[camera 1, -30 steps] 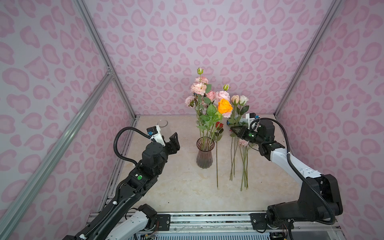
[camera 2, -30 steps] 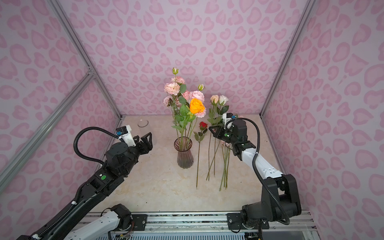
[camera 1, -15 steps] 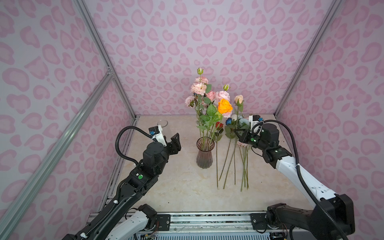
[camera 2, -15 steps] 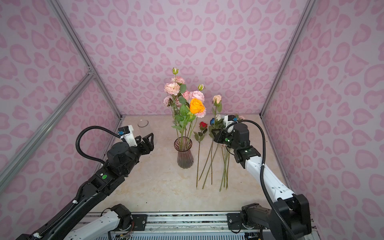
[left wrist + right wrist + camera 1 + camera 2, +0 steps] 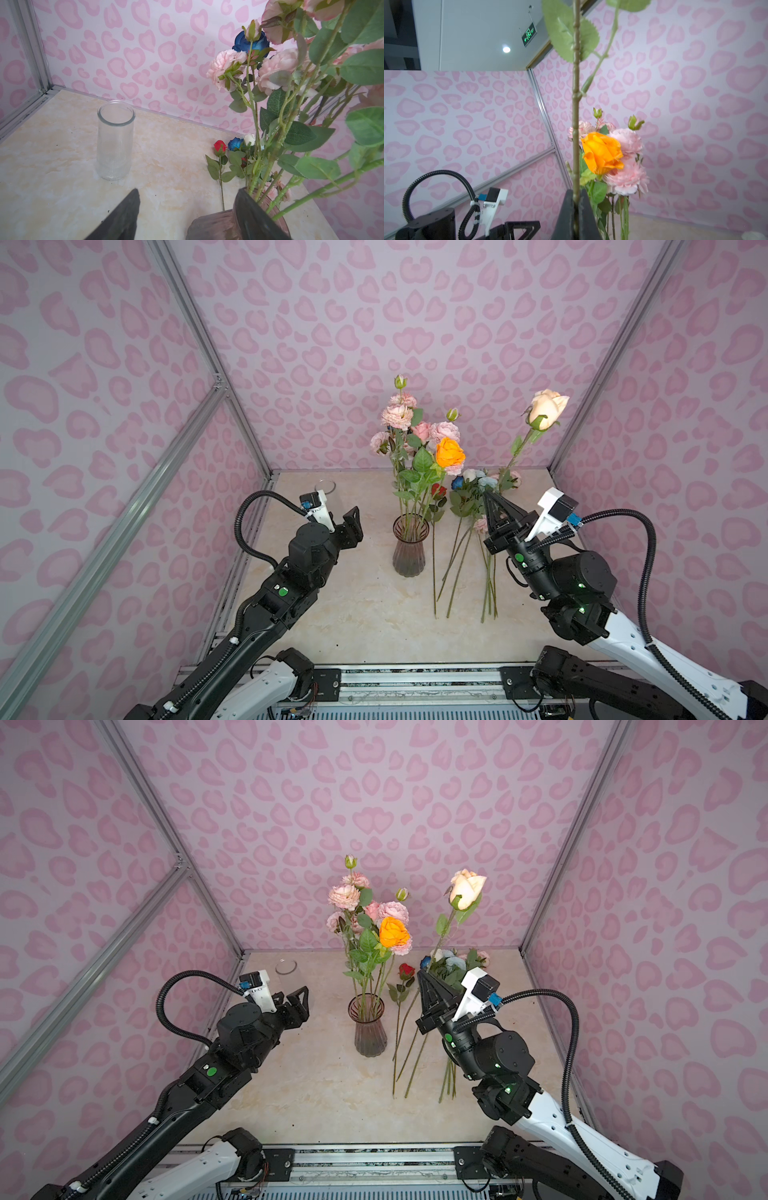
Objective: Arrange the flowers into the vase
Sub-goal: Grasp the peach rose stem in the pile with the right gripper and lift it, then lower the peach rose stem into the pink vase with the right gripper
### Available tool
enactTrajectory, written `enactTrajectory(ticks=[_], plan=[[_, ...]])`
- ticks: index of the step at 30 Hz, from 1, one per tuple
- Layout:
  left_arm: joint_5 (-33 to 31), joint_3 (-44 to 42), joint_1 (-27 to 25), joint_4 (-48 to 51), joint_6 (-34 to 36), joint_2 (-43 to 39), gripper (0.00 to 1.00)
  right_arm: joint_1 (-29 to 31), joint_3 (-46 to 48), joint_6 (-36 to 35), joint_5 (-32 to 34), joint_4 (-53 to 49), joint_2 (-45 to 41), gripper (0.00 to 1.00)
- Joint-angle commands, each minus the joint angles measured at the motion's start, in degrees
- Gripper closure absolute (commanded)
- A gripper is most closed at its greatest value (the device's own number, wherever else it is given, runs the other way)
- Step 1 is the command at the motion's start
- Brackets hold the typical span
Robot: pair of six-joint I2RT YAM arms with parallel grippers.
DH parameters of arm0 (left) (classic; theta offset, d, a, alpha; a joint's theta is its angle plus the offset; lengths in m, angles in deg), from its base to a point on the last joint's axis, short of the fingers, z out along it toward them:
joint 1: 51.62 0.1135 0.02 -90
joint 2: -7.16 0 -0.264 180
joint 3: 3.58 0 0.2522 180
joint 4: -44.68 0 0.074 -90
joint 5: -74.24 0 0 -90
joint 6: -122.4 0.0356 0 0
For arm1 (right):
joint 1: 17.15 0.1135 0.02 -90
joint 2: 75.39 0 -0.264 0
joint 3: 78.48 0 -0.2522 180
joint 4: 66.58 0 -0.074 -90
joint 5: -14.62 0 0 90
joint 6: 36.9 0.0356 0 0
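Against a second ago: the right gripper (image 5: 486,494) had come up and nearer from the loose flowers (image 5: 465,506) lying on the table (image 5: 353,614), lifting a peach rose (image 5: 545,408) clear of them; the bloom, then low beside the bouquet, now stood higher than the orange rose (image 5: 451,452), right of it; the left gripper (image 5: 188,193) had barely shifted.

Right fingers (image 5: 568,209) pinched hard together on the rose's stem, which ran nearly straight up from them; left fingers spread wide, holding nothing, just left of the vase (image 5: 410,547).

Vase stood mid-table with pink blooms and the orange rose in it; the other flowers lay just right of it, heads toward the far wall, a red one (image 5: 438,490) closest to the vase.

Only the right wrist view showed the stem seated between the fingers, plus a ceiling and green exit sign (image 5: 529,34) above the wall; only the left wrist view showed the clear jar (image 5: 115,141) whole, upright and empty at far left, and a dark blue bloom (image 5: 251,42) high among the pink ones.

Room: bare table between vase and left gripper and across the near half; the loose stems stopped well short of the near edge; open air above the vase's right side.
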Motion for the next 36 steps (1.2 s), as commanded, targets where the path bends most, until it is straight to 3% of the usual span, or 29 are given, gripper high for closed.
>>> enactTrajectory(ticks=[1,8,14,27,36], plan=[[-0.1,0.1,0.2,-1.7,0.6,-0.2,0.26,2.5,-2.1,-9.5,5.6,12.3,3.7,1.00],[-1.2,-0.2,0.2,-2.0,1.3,-0.5,0.26,2.8,-9.3,-15.2,5.0,19.8,14.5,1.00],[-0.6,-0.1,0.2,-2.0,1.1,-0.5,0.25,1.8,-13.0,-14.2,6.0,19.8,20.8,1.00],[0.6,-0.3,0.2,-2.2,0.8,-0.5,0.26,0.0,-8.7,-12.6,7.9,25.0,26.8,1.00],[0.6,-0.1,0.2,-2.1,0.7,-0.6,0.26,1.7,-2.9,-10.8,8.5,18.7,25.5,1.00]])
